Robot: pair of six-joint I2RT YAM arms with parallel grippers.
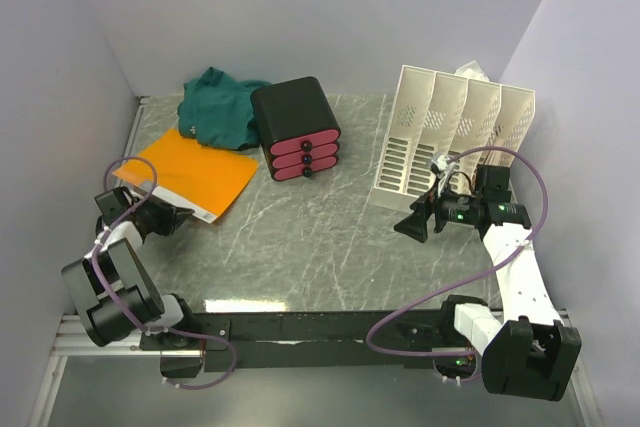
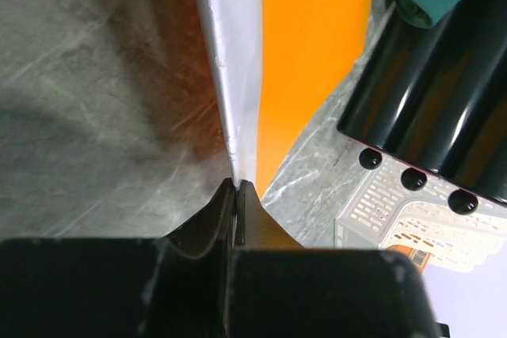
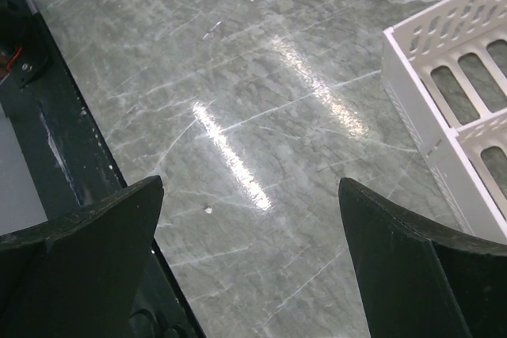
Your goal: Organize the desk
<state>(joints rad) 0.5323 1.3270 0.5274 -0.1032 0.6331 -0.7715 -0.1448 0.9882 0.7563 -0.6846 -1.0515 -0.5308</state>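
The left gripper (image 2: 238, 192) is clamped together on the silvery edge strip of an orange envelope (image 2: 317, 53), the strip standing up from between its jaws. The flat, smooth, rectangular envelope lies toward 10 o'clock on the table (image 1: 330, 237) in the top view. The right gripper (image 3: 249, 187) hangs with its jaws wide apart over bare stone at about 4 o'clock, holding nothing. The table is a broad flat slab of glossy grey-green marble pattern with pale veins. It fills the middle of the top view, its long axis running from 9 to 3 o'clock, with a black rail (image 1: 330, 322) along its 6 o'clock edge. At 12 o'clock stands a rounded black drawer box (image 1: 295, 112) with three pink fronts, all pushed in, each with a dark knob. A crumpled green cloth (image 1: 215, 107) lies just beside it at 11 o'clock. At 2 o'clock a white slotted plastic file rack (image 1: 440, 137) stands with its dividers slanting; what its compartments hold cannot be made out.
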